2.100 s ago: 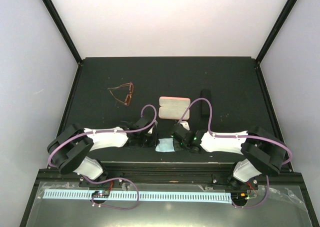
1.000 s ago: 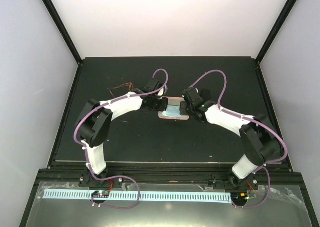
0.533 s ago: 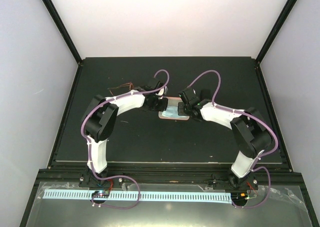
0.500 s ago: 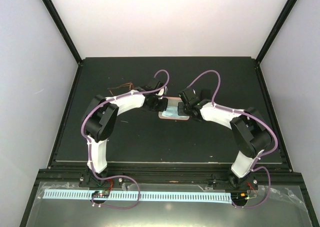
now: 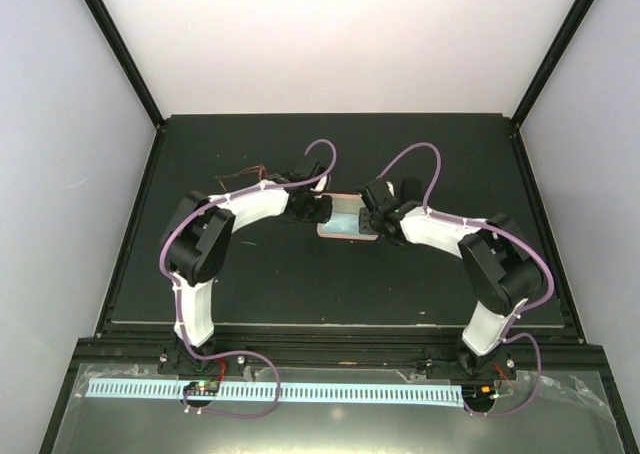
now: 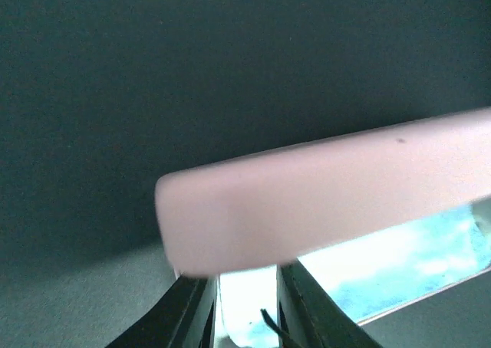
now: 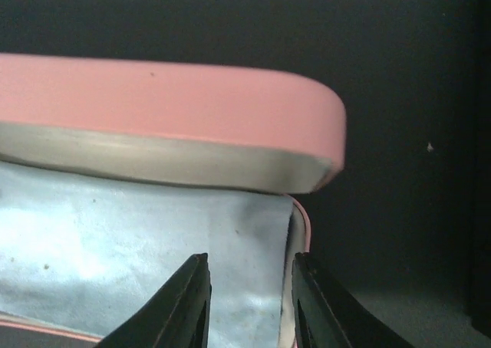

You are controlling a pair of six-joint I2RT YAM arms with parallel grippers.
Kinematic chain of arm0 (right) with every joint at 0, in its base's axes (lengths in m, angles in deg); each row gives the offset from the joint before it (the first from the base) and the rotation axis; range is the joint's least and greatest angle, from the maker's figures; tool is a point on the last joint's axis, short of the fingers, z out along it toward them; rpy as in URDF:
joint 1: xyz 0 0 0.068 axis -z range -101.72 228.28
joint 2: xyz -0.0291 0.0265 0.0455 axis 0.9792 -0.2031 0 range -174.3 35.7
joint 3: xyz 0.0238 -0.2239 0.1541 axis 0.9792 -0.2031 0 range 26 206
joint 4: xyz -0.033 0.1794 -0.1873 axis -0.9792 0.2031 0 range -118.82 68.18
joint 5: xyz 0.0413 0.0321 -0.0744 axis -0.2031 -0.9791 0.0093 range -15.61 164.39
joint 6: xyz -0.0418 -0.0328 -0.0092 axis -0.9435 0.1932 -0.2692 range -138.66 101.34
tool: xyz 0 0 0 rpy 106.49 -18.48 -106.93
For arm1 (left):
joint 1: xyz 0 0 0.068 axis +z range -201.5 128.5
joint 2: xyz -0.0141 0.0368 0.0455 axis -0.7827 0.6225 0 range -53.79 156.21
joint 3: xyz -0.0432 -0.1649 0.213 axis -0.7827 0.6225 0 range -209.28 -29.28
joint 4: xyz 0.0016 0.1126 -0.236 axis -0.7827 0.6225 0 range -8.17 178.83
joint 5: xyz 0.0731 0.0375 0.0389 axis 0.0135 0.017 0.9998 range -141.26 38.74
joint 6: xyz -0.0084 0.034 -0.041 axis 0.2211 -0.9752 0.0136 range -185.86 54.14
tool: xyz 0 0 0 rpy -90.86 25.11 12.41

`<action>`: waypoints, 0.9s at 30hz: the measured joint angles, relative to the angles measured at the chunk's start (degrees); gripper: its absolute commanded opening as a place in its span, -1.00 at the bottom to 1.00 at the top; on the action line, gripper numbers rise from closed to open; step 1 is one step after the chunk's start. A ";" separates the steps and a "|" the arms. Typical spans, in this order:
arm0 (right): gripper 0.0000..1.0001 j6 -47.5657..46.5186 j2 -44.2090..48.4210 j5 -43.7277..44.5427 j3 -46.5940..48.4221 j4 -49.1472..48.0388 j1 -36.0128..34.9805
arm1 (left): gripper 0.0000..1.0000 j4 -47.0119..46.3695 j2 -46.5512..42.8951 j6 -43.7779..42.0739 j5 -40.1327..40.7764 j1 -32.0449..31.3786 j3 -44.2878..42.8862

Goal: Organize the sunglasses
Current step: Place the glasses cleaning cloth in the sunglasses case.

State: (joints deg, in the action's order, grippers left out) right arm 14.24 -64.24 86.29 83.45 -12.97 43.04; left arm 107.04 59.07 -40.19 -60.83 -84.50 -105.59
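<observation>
The open pink case [image 5: 347,235] lies mid-table with a light blue cloth [image 5: 347,217] spread inside it. My left gripper [image 5: 322,210] is at the case's left end and my right gripper [image 5: 371,215] at its right end. In the left wrist view my gripper [image 6: 244,306] stands open under the raised pink lid [image 6: 330,195], cloth [image 6: 399,256] below. In the right wrist view my gripper [image 7: 249,306] is open over the cloth [image 7: 115,241], lid [image 7: 169,95] behind. The amber sunglasses [image 5: 240,177] peek out behind my left arm. The red-pink pair is out of view.
A black oblong case [image 5: 410,187] lies just behind my right wrist, partly hidden by it. The dark mat [image 5: 300,284] is bounded by black frame posts at the back corners and white walls all round.
Both arms carried the blue cloth from the near edge to the pink case, where it now lies. In the last half second they opened their grippers part way and rose slightly above the case.
</observation>
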 measured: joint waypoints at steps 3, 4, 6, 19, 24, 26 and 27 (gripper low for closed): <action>-0.50 -0.13 1.57 -0.09 -1.16 0.20 0.00 | -0.62 -0.13 -1.92 0.00 0.39 0.00 0.98; -0.54 -0.33 2.08 -0.37 -1.44 -0.02 0.00 | -0.66 -0.52 -2.86 -0.02 0.28 0.02 1.64; -0.61 -0.61 2.75 -1.75 -1.73 -0.76 0.00 | -0.75 -1.70 -4.37 0.07 -0.76 0.04 2.82; -0.76 0.61 -3.37 -10.01 -1.92 -9.22 -0.02 | -0.92 -17.77 -1.42 4.83 -9.99 -0.02 10.29; -0.71 0.94 -5.01 -8.22 -1.81 -9.86 -0.07 | -0.92 -19.26 -0.46 6.12 -6.03 -0.02 11.63; -0.66 1.27 -5.01 -6.47 -1.81 -9.77 -0.07 | -0.92 -19.37 -0.44 6.45 -4.66 -0.02 11.67; -0.63 1.55 -5.01 -5.57 -1.81 -9.70 -0.07 | -0.92 -19.45 -0.44 6.56 -4.07 -0.02 11.67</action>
State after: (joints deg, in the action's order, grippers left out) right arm 15.79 -69.24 80.71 81.64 -22.67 42.97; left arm 87.58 58.63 -33.63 -64.89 -84.52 -93.92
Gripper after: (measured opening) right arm 0.152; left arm 0.042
